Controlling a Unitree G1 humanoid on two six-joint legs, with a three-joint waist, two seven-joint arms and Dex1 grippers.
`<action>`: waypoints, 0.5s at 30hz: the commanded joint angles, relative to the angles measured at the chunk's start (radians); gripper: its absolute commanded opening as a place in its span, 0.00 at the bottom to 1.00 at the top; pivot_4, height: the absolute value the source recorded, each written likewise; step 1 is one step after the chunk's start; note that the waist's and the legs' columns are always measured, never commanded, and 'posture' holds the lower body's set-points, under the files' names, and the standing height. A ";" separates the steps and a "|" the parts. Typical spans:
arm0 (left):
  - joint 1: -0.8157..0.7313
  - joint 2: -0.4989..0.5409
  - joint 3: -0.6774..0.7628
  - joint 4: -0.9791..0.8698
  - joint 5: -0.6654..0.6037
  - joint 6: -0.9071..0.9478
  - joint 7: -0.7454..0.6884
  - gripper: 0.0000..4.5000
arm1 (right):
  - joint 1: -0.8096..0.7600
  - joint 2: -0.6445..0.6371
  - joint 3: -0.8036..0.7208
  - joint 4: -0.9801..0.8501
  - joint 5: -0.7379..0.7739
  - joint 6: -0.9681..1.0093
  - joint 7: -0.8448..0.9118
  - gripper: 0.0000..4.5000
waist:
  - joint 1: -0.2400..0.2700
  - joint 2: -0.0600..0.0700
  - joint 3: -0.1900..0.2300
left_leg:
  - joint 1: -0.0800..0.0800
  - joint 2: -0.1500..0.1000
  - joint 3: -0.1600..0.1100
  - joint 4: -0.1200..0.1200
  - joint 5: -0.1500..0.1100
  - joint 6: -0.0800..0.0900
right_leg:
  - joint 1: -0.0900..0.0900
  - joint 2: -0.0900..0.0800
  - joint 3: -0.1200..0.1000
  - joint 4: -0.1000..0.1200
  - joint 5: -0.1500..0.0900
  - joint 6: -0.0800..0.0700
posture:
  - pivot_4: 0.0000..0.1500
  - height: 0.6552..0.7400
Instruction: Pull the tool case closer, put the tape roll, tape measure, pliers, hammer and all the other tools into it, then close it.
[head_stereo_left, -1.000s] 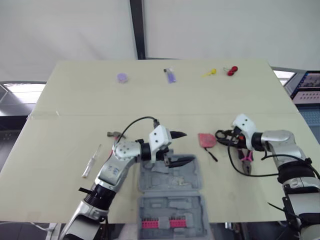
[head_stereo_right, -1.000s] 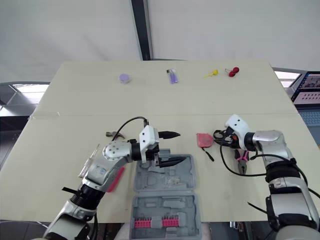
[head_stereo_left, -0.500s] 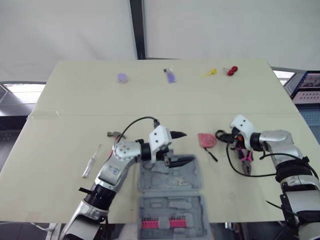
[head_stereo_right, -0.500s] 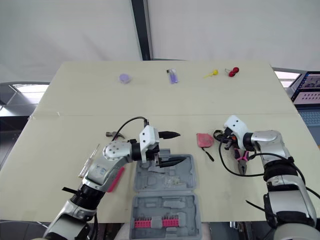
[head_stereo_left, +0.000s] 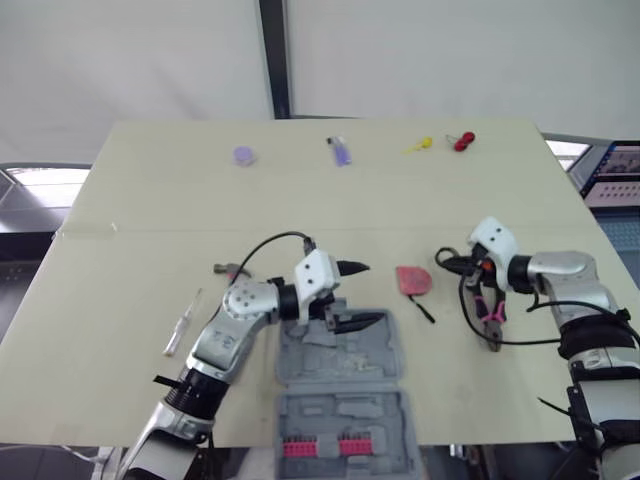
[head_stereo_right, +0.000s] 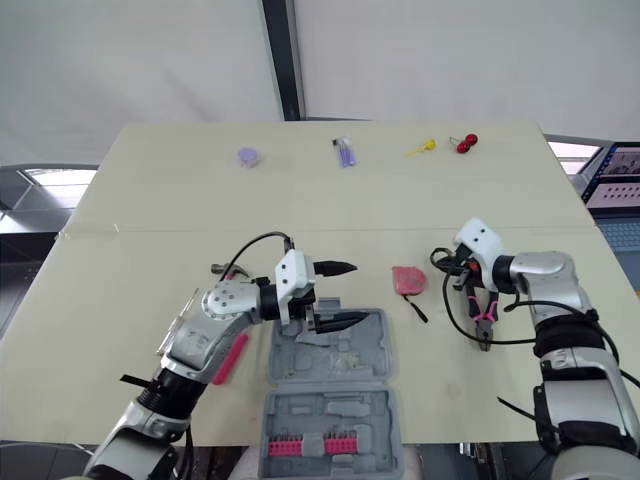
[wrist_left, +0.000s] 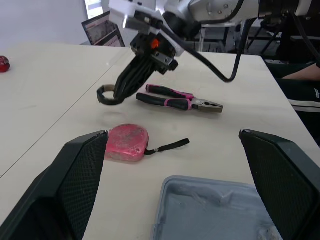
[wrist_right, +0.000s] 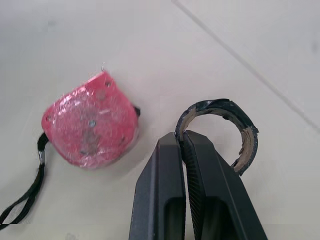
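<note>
At table (head_stereo_left: 150, 200) R side: R gripper (wrist_right: 180, 137) jaws clamped on black tape roll (wrist_right: 248, 142), beside red tape measure (wrist_right: 90, 122); pliers (wrist_left: 175, 100) nearby. L gripper (head_stereo_left: 358, 294) jaws wide apart, empty, over open tool case (head_stereo_left: 340, 390) at near edge.

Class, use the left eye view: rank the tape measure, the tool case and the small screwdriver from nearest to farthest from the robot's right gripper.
Measured from the right gripper:
1. The tape measure, just to its left.
2. The tool case, further left and closer to the robot, at the table's front edge.
3. The screwdriver, on the far left, beyond the left arm.
</note>
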 joint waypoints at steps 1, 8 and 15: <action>0.040 0.051 0.078 -0.110 -0.058 -0.002 -0.015 1.00 | 0.046 -0.017 -0.049 -0.241 0.118 0.126 0.072 0.01 | 0.000 0.000 0.000 | 0.000 0.000 0.000 0.000 0.000 0.000 | 0.000 0.000 0.000 0.000 0.000 0.000 | 1.00 1.00; 0.231 0.213 0.252 -0.314 -0.156 0.068 -0.018 1.00 | 0.150 0.068 -0.024 -0.718 0.310 0.410 0.040 0.01 | -0.005 0.000 0.000 | 0.000 0.001 0.000 -0.001 0.000 0.000 | -0.001 0.001 0.000 0.000 0.000 0.000 | 1.00 1.00; 0.591 0.239 0.476 -0.433 -0.229 0.036 0.029 1.00 | 0.186 0.242 0.136 -0.913 0.317 0.519 -0.089 0.01 | 0.006 0.000 0.000 | 0.001 0.004 0.000 0.000 -0.003 -0.002 | -0.001 0.003 0.000 0.002 0.000 0.000 | 1.00 1.00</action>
